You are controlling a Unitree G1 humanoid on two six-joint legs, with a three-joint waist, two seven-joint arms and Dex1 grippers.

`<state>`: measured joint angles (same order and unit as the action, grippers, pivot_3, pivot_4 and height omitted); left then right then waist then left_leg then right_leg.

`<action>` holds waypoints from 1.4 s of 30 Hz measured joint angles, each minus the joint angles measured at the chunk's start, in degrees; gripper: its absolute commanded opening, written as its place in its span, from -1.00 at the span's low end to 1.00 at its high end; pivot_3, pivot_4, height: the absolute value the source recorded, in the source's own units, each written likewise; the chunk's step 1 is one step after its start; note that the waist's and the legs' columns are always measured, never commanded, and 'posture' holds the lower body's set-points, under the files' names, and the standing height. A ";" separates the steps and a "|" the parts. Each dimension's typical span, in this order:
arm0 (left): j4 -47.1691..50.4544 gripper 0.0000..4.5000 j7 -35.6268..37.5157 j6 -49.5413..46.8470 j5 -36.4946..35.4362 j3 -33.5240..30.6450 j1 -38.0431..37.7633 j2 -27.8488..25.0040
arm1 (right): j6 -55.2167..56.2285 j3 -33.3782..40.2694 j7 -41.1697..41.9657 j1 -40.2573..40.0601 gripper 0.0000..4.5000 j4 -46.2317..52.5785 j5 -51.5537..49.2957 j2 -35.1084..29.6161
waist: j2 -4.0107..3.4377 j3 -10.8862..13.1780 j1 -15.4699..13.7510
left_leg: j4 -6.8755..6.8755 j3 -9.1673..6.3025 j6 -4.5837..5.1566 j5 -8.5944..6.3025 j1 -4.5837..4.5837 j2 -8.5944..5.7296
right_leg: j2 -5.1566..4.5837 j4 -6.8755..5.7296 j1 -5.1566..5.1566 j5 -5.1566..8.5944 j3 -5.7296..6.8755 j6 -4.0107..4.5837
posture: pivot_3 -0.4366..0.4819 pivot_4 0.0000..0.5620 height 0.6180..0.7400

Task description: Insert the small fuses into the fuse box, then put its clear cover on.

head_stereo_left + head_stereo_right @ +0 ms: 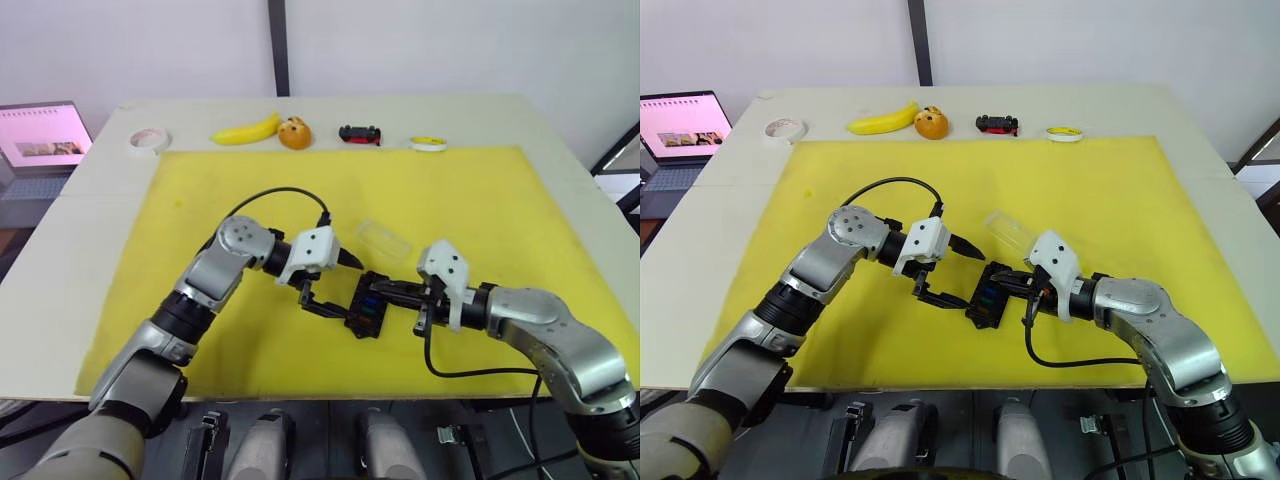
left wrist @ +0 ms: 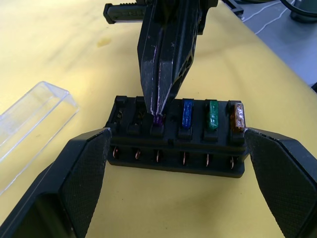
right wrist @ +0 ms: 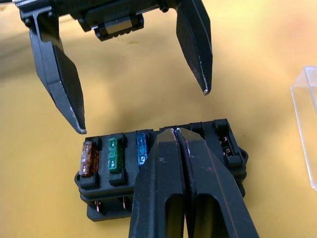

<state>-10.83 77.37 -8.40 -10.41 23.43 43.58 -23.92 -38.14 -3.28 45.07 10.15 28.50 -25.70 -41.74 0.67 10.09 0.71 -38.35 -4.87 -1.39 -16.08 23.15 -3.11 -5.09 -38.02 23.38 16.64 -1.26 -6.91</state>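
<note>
The black fuse box [image 1: 367, 310] lies on the yellow mat [image 1: 470, 200]. My left gripper [image 1: 352, 290] is open, with one finger at each short end of the box [image 2: 178, 148], apart from it. My right gripper [image 3: 177, 131] is shut on a purple fuse [image 2: 157, 119], its tip right at a middle slot of the upper row. A blue fuse [image 2: 187, 113], a green fuse [image 2: 212, 114] and an orange fuse [image 2: 236, 115] stand in the slots beside it. The clear cover [image 1: 384, 239] lies on the mat just behind the box.
Along the table's far edge lie a white tape roll [image 1: 149, 139], a banana [image 1: 247, 130], an orange round object [image 1: 294, 133], a black-and-red toy car [image 1: 360, 134] and a yellow disc [image 1: 428, 143]. A laptop [image 1: 40, 135] stands off the table's left side.
</note>
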 measured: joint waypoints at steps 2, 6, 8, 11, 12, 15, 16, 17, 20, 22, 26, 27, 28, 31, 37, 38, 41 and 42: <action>0.00 1.00 0.00 0.13 0.04 0.00 0.00 0.00 | 0.51 -0.44 -0.34 -0.08 -0.98 0.11 0.60 0.07 | 0.00 -0.01 0.00 | 0.00 0.01 0.00 0.00 -0.05 0.00 | 0.00 0.00 -0.05 0.00 0.00 0.00 | -0.05 -0.47 1.00; 0.00 1.00 -0.18 0.27 0.23 0.00 -0.02 0.00 | 0.23 -0.38 -1.47 -0.03 -0.98 0.39 0.59 0.39 | 0.01 -0.02 0.02 | 0.01 0.00 0.00 0.00 -0.14 0.02 | 0.01 0.00 -0.13 0.00 -0.01 0.00 | -0.05 -0.47 1.00; 0.16 1.00 -0.63 -0.10 0.19 -0.16 -0.27 -0.11 | -1.58 0.62 -2.31 0.04 -0.98 0.76 -0.78 1.19 | 0.01 -0.02 0.03 | 0.01 0.00 0.00 0.00 -0.14 0.03 | 0.01 0.00 -0.13 0.00 -0.01 0.00 | -0.05 -0.47 1.00; 2.47 1.00 -2.85 -3.10 -1.02 -3.01 -2.97 -1.04 | -5.12 3.96 -3.91 0.03 -0.98 1.89 -4.20 1.80 | -0.01 -0.01 0.09 | 0.02 0.01 0.00 0.00 -0.11 0.06 | 0.01 -0.03 -0.06 0.00 -0.07 0.00 | -0.05 -0.47 1.00; 3.84 1.00 -3.99 -5.09 -2.08 -4.60 -4.40 -1.59 | -6.06 6.09 -4.29 0.05 -0.98 2.75 -5.60 1.68 | -0.01 -0.01 0.06 | 0.02 0.00 0.00 0.00 -0.09 0.07 | 0.01 -0.04 -0.04 0.00 -0.07 0.00 | -0.05 -0.47 1.00; 11.60 1.00 -10.12 -16.90 -8.95 -13.07 -10.93 -3.36 | -8.55 14.50 -4.02 -0.27 -0.74 5.13 -10.31 -1.27 | -0.02 0.00 0.06 | 0.03 -0.01 0.02 -0.01 -0.06 0.09 | -0.01 -0.04 -0.01 0.00 -0.09 0.00 | -0.05 -0.47 1.00; 14.49 1.00 -12.58 -21.56 -11.92 -16.64 -13.38 -4.18 | -9.18 17.65 -3.58 -0.75 -0.62 5.17 -11.47 -2.83 | -0.02 0.00 0.03 | 0.03 -0.01 0.02 -0.01 -0.06 0.09 | -0.01 -0.04 -0.01 0.00 -0.09 0.00 | -0.05 -0.47 1.00; 17.43 1.00 -14.93 -26.23 -14.92 -20.50 -16.04 -5.25 | -9.55 20.78 -2.93 -1.82 -0.42 4.90 -12.02 -4.51 | -0.02 0.00 0.00 | 0.04 -0.01 0.02 -0.01 -0.07 0.09 | -0.01 -0.04 -0.02 0.00 -0.09 0.00 | -0.05 -0.47 1.00; 24.65 1.00 -21.86 -37.40 -23.14 -31.90 -23.98 -7.47 | -9.20 26.84 0.46 -6.71 0.24 2.56 -12.71 -8.39 | -0.02 0.00 -0.07 | 0.06 0.01 0.02 -0.02 -0.13 0.10 | -0.02 -0.01 -0.09 0.00 -0.09 0.00 | -0.05 -0.47 1.00; 28.38 1.00 -26.01 -42.92 -28.10 -39.87 -30.00 -8.28 | -7.69 30.00 3.96 -10.22 0.75 -0.19 -12.51 -10.65 | -0.02 0.00 -0.07 | 0.06 0.05 0.03 -0.02 -0.17 0.10 | -0.04 0.00 -0.13 0.00 -0.12 0.00 | -0.05 -0.47 1.00; 29.50 1.00 -31.62 -50.53 -35.41 -55.70 -40.06 -10.53 | -5.62 36.47 9.56 -14.45 0.97 -6.14 -11.27 -14.88 | -0.02 0.01 -0.04 | 0.15 0.13 0.03 -0.02 -0.44 0.15 | 0.00 0.00 -0.30 0.02 -0.15 0.03 | -0.05 -0.47 1.00; 29.59 1.00 -32.54 -51.93 -37.27 -58.86 -41.90 -11.07 | -4.89 37.55 10.72 -14.71 0.97 -6.91 -11.12 -15.39 | -0.03 0.01 -0.07 | 0.18 0.13 0.03 -0.02 -0.63 0.16 | -0.01 0.04 -0.50 0.02 -0.15 0.03 | -0.05 -0.47 1.00; 29.84 1.00 -33.02 -52.80 -38.98 -61.36 -43.71 -11.38 | -4.39 37.93 11.57 -14.72 0.97 -7.42 -11.07 -15.82 | -0.03 0.01 -0.06 | 0.23 0.14 0.03 -0.04 -0.78 0.16 | -0.02 0.13 -0.67 0.03 -0.15 0.03 | -0.05 -0.47 1.00; 28.51 1.00 -34.55 -56.33 -44.34 -71.80 -52.41 -11.88 | -3.10 39.17 13.31 -15.12 0.97 -9.43 -10.38 -17.32 | -0.05 0.00 0.06 | 0.24 0.19 0.10 -0.09 -0.83 0.20 | -0.04 0.25 -0.75 0.04 -0.16 0.04 | -0.05 -0.47 1.00; 26.62 1.00 -40.33 -59.51 -50.04 -73.65 -53.92 -10.11 | -2.97 36.79 11.81 -11.27 0.97 -9.81 -10.34 -17.39 | -0.06 -0.02 -1.09 | 0.24 0.13 0.08 -0.09 -0.83 0.15 | -0.37 0.44 -0.91 0.02 -0.05 0.06 | -0.05 -0.47 1.00; 26.39 1.00 -41.95 -60.59 -51.79 -73.29 -51.59 -10.13 | -3.69 35.62 10.80 -9.84 0.97 -8.64 -11.09 -16.86 | -0.06 -0.02 -1.19 | 0.24 0.13 0.07 -0.10 -0.82 0.14 | -0.38 0.44 -0.89 0.01 -0.05 0.05 | -0.05 -0.47 1.00; 22.07 1.00 -48.53 -65.03 -56.09 -70.39 -42.27 -10.32 | -6.21 32.45 8.07 -7.10 0.97 -4.38 -14.09 -14.79 | -0.09 -0.04 -1.43 | 0.27 0.09 0.08 -0.11 -0.78 0.10 | -0.37 0.44 -0.83 0.01 -0.02 0.04 | -0.05 -0.47 1.00; 19.66 1.00 -50.93 -66.77 -57.23 -68.93 -38.40 -10.31 | -7.07 30.72 7.31 -6.17 0.97 -2.81 -15.17 -14.09 | -0.08 -0.03 -1.43 | 0.27 0.06 0.07 -0.10 -0.74 0.09 | -0.36 0.44 -0.79 0.01 0.02 0.03 | -0.05 -0.47 1.00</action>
<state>8.83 26.44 -75.17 -67.64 -45.50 5.18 -34.23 -45.21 27.44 52.38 3.98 25.69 -40.87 -55.83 0.60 10.06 -0.72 -38.08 -4.81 -1.31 -16.18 22.41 -3.02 -5.45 -37.57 22.59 16.64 -1.24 -6.88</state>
